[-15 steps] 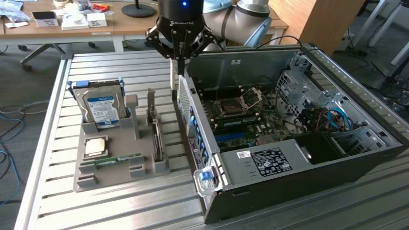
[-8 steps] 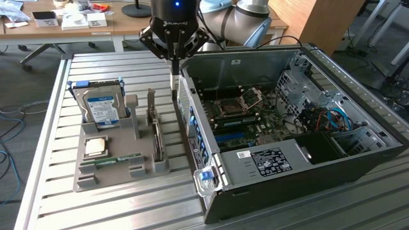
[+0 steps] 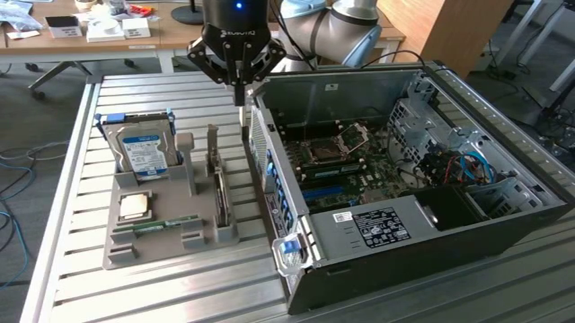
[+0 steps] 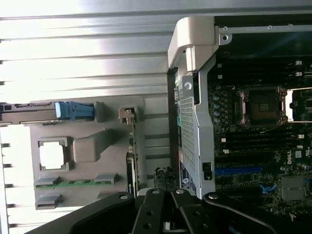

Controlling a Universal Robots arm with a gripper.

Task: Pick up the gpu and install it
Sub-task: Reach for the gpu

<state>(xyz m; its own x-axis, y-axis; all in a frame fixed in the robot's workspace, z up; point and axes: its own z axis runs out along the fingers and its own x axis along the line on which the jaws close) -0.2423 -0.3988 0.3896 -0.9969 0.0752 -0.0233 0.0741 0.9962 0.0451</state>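
Observation:
The gpu [image 3: 221,195] is a thin dark card standing on edge in a slot of the grey holder tray [image 3: 161,239], its metal bracket pointing up. In the wrist view the gpu [image 4: 130,163] appears edge-on beside the open computer case [image 4: 195,126]. My gripper [image 3: 241,101] hangs shut and holds nothing, above the narrow gap between the tray's far end and the case [image 3: 404,256]. It is a short way beyond and above the card's bracket end. Its black fingers [image 4: 183,214] point down at the same gap, the gripper [image 4: 165,187] clear of the card.
The tray also holds a silver hard drive [image 3: 144,151], a square processor [image 3: 134,205] and a green memory stick [image 3: 166,223]. Inside the case lie the motherboard [image 3: 346,158] with blue slots [image 3: 330,195] and a grey power supply [image 3: 382,229]. Slatted metal table [image 3: 180,296] all around.

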